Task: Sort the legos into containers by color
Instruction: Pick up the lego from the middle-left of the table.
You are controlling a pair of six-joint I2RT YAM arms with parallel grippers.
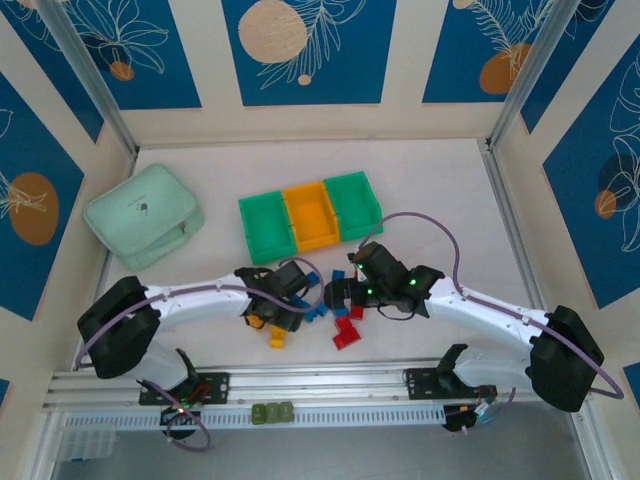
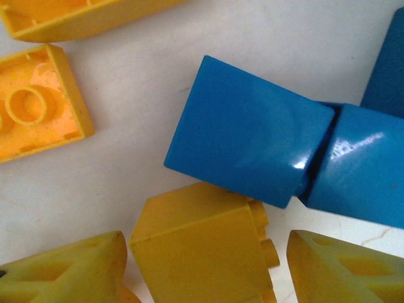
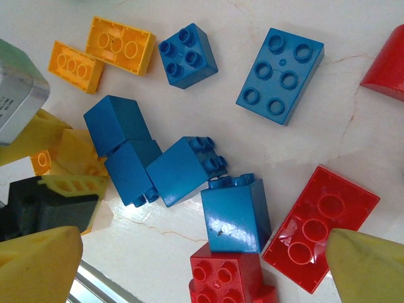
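The legos lie in a loose heap on the white table in front of the arms. In the left wrist view a yellow brick point(image 2: 189, 221) lies on its side between my left gripper's point(image 2: 203, 262) yellow fingertips point(image 2: 63, 271), with a narrow gap on each side. Two blue bricks point(image 2: 249, 136) lie just beyond it. My right gripper point(image 3: 203, 274) is wide open over a red brick point(image 3: 237, 281), a blue brick point(image 3: 235, 214) and a flat red brick point(image 3: 319, 227). The containers, green point(image 1: 265, 225), orange point(image 1: 308, 215) and green point(image 1: 353, 205), stand in a row behind the heap.
A mint-green pouch point(image 1: 143, 215) lies at the back left. More yellow bricks point(image 3: 120, 44) and blue bricks point(image 3: 281, 74) are scattered beyond the right gripper. Both grippers point(image 1: 283, 305) point(image 1: 345, 295) work close together over the heap. An aluminium rail point(image 1: 320, 385) runs along the near edge.
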